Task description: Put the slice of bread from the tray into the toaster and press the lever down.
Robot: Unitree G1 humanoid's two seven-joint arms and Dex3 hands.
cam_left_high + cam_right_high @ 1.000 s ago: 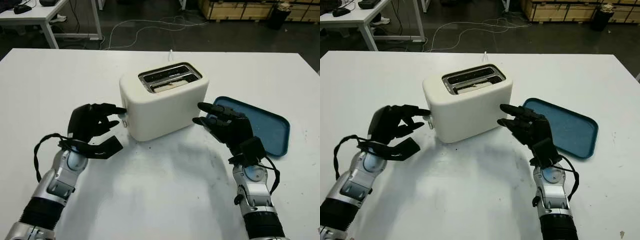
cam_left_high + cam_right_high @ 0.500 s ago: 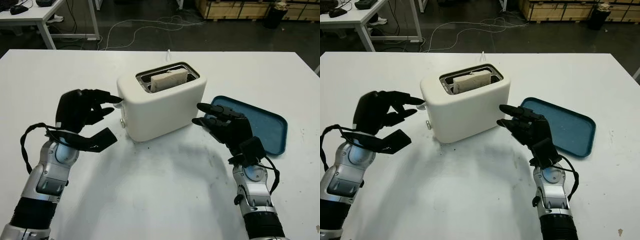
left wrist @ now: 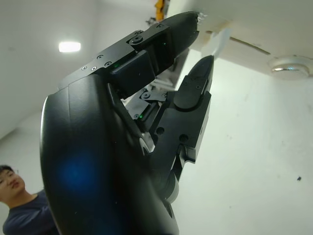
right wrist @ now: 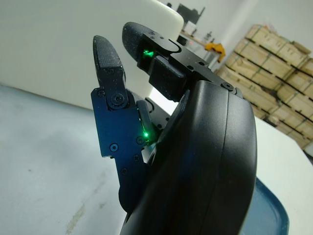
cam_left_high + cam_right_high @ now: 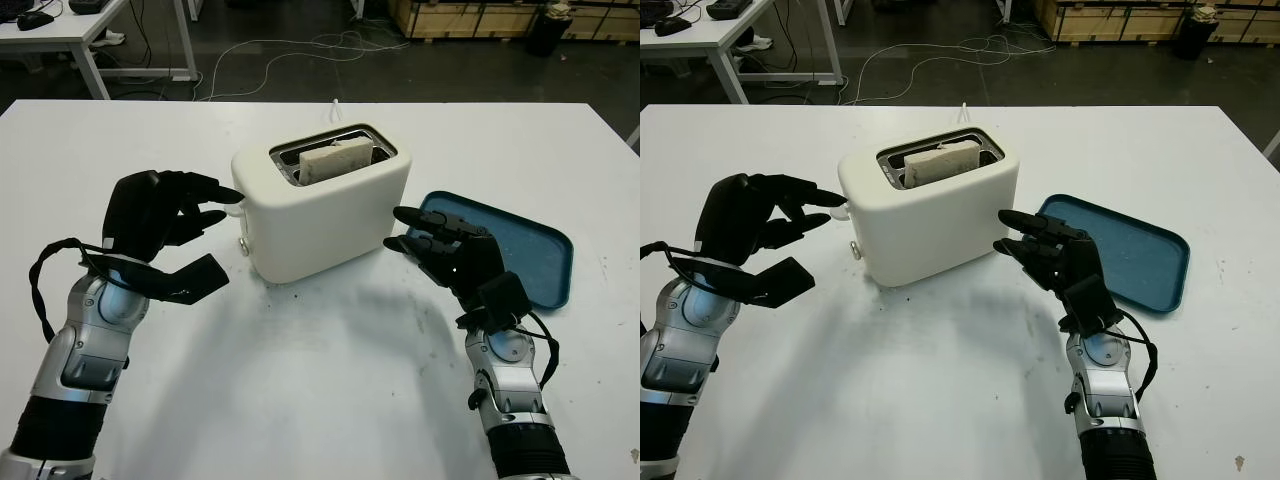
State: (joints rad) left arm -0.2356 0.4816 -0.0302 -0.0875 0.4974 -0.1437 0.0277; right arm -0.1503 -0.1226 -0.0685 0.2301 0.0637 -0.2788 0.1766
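Observation:
A white toaster (image 5: 325, 215) stands mid-table, and a bread slice (image 5: 338, 160) sticks up out of its near slot. The lever (image 5: 232, 197) on the toaster's left end sits high, above a small round knob (image 5: 243, 245). My left hand (image 5: 205, 210) is open beside that end, its upper fingertip touching the lever; the left wrist view shows the fingers (image 3: 171, 44) reaching to the lever (image 3: 216, 41). My right hand (image 5: 415, 232) is open, close to the toaster's right side, with the white wall (image 4: 73, 49) just ahead of it. The blue tray (image 5: 535, 255) holds nothing.
The toaster's white power cord (image 5: 338, 105) runs off the table's far edge. The tray lies right of my right hand, near the table's right edge. A person (image 3: 17, 200) shows in the left wrist view. Bare white tabletop (image 5: 320, 370) lies in front.
The bread, sunk in the slot a second ago, has popped up and the lever has risen. My left hand moved up and slightly left with it. My right hand stayed put.

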